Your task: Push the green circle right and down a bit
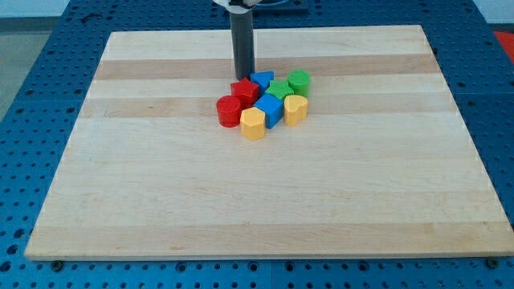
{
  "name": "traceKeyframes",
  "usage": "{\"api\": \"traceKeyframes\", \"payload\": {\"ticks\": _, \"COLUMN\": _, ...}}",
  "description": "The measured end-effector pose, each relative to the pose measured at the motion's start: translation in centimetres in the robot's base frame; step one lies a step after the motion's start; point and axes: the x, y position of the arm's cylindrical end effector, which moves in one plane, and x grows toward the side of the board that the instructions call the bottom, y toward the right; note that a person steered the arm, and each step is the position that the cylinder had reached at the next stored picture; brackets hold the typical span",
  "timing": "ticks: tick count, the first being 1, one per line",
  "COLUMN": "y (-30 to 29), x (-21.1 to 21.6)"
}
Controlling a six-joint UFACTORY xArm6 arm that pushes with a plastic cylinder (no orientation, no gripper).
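Observation:
The green circle [299, 80] sits at the right end of a tight cluster of blocks near the board's upper middle. A green star-like block [279, 89] touches it on its left. My tip [243, 77] stands at the cluster's upper left, against the red star-like block [245, 90] and left of a blue block [262, 79]. The tip is well left of the green circle, with blocks between them.
The cluster also holds a red round block [229, 111], a blue cube [270, 111], a yellow block [253, 124] at the bottom and a yellow block [295, 108] at the right. The wooden board [257, 209] lies on a blue perforated table.

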Motion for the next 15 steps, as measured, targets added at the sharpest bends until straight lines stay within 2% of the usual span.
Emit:
{"api": "traceKeyframes", "payload": {"ticks": 1, "y": -2.2, "x": -1.5}}
{"api": "traceKeyframes", "payload": {"ticks": 4, "y": -2.4, "x": -2.1}}
{"api": "traceKeyframes", "payload": {"ticks": 7, "y": 6.8, "x": -1.2}}
{"api": "traceKeyframes", "payload": {"ticks": 8, "y": 6.8, "x": 0.9}}
{"api": "traceKeyframes", "payload": {"ticks": 10, "y": 7.6, "x": 1.2}}
{"api": "traceKeyframes", "payload": {"ticks": 12, "y": 14.2, "x": 0.3}}
{"api": "traceKeyframes", "payload": {"ticks": 13, "y": 14.6, "x": 1.5}}
{"api": "traceKeyframes", "payload": {"ticks": 15, "y": 9.0, "x": 1.7}}
